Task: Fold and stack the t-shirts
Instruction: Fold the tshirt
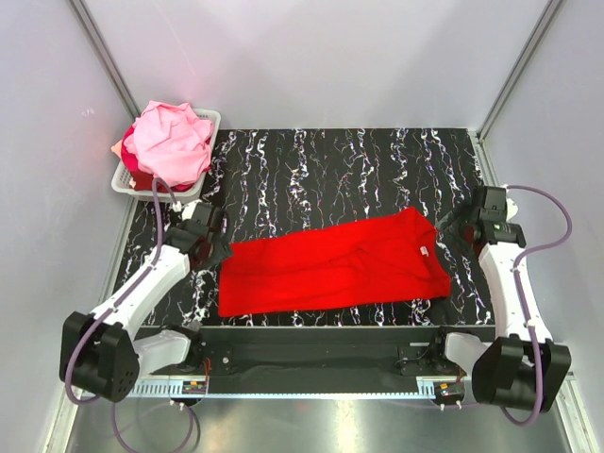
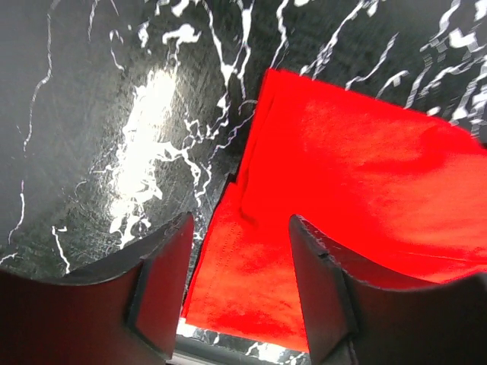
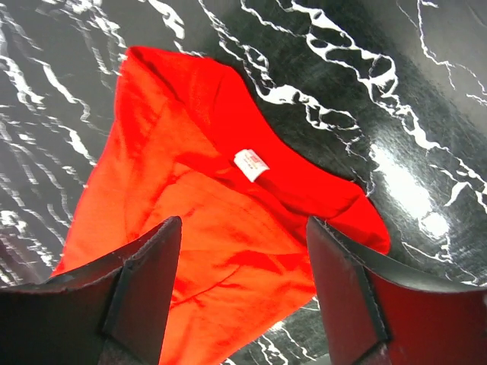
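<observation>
the plain bright red cotton t-shirt (image 1: 330,264) lies spread flat. the left gripper (image 2: 240,219) hangs released over its left end. the right gripper (image 3: 243,220), also released and empty, hangs over its collar end.

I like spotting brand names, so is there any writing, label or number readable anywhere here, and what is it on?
White neck label inside the collar of the red t-shirt: faint print, too small and blurred to read.
No other text shows on the basket or the table.

Left claw (image 2: 240,222) and right claw (image 3: 243,222) gape apart, apparently hovering.
</observation>
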### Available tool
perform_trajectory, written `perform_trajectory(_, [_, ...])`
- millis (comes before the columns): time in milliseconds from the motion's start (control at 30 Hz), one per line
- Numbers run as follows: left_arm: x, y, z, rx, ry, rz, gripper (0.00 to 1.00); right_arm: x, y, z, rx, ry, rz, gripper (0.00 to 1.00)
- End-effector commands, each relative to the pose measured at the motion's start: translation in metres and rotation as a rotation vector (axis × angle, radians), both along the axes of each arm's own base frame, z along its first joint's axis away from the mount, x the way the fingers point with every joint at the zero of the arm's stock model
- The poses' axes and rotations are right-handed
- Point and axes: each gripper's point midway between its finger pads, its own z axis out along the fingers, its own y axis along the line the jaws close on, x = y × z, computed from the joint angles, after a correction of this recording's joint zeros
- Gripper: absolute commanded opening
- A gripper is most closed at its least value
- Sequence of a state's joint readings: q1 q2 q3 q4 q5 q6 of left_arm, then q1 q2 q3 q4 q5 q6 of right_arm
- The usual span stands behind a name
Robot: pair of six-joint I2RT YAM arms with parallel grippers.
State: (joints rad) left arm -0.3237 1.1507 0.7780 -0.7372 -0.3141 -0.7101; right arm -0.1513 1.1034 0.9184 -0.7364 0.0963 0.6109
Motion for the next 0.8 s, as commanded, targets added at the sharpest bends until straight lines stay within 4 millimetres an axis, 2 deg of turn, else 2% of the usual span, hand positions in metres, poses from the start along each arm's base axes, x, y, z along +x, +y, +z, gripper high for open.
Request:
perform_trajectory(0, [0.022,-0.001,0.033,-0.003,-0.12,0.006,0.59,0.012,0.003,0.018,0.014,-0.113,0.003,0.73])
perform_trajectory(33, [0.029,-0.006,0.035,-0.021,-0.139,-0.009,0.59,0.019,0.008,0.022,0.032,-0.146,0.034,0.73])
perform_trajectory(67, [0.033,-0.01,0.033,-0.028,-0.143,-0.024,0.59,0.023,0.023,0.023,0.094,-0.166,0.093,0.73])
perform_trajectory(167, [0.048,-0.021,0.023,-0.026,-0.126,-0.062,0.58,0.033,0.045,0.011,0.191,-0.164,0.189,0.71])
perform_trajectory(267, [0.062,-0.037,0.008,-0.004,-0.083,-0.11,0.56,0.041,0.063,-0.009,0.223,-0.09,0.262,0.69])
perform_trajectory(300, [0.065,-0.046,-0.004,0.011,-0.046,-0.135,0.55,0.044,0.067,-0.019,0.226,-0.049,0.281,0.68])
perform_trajectory(367, [0.07,-0.055,-0.014,0.026,-0.027,-0.154,0.55,0.05,0.081,-0.028,0.225,-0.013,0.326,0.68])
perform_trajectory(400, [0.069,-0.061,-0.028,0.038,0.015,-0.171,0.54,0.051,0.083,-0.043,0.23,0.042,0.329,0.68])
perform_trajectory(433, [0.072,-0.065,-0.032,0.043,0.019,-0.173,0.54,0.052,0.089,-0.05,0.232,0.074,0.345,0.68])
perform_trajectory(533, [0.068,-0.07,-0.055,0.056,0.081,-0.178,0.52,0.061,0.088,-0.078,0.235,0.198,0.338,0.69])
perform_trajectory(567, [0.064,-0.069,-0.064,0.066,0.105,-0.181,0.51,0.072,0.088,-0.077,0.232,0.202,0.34,0.69])
perform_trajectory(600, [0.063,-0.07,-0.067,0.066,0.107,-0.183,0.51,0.074,0.087,-0.097,0.237,0.266,0.346,0.69])
perform_trajectory(633, [0.061,-0.07,-0.07,0.068,0.116,-0.185,0.51,0.075,0.095,-0.104,0.232,0.3,0.374,0.69])
perform_trajectory(667, [0.057,-0.068,-0.075,0.075,0.133,-0.187,0.51,0.092,0.094,-0.1,0.218,0.285,0.378,0.69])
perform_trajectory(700, [0.054,-0.07,-0.077,0.078,0.141,-0.192,0.51,0.096,0.092,-0.12,0.211,0.343,0.387,0.69])
perform_trajectory(733, [0.05,-0.069,-0.079,0.081,0.153,-0.191,0.5,0.099,0.091,-0.126,0.213,0.379,0.385,0.69])
perform_trajectory(767, [0.043,-0.068,-0.082,0.083,0.167,-0.194,0.5,0.122,0.091,-0.117,0.199,0.346,0.393,0.69])
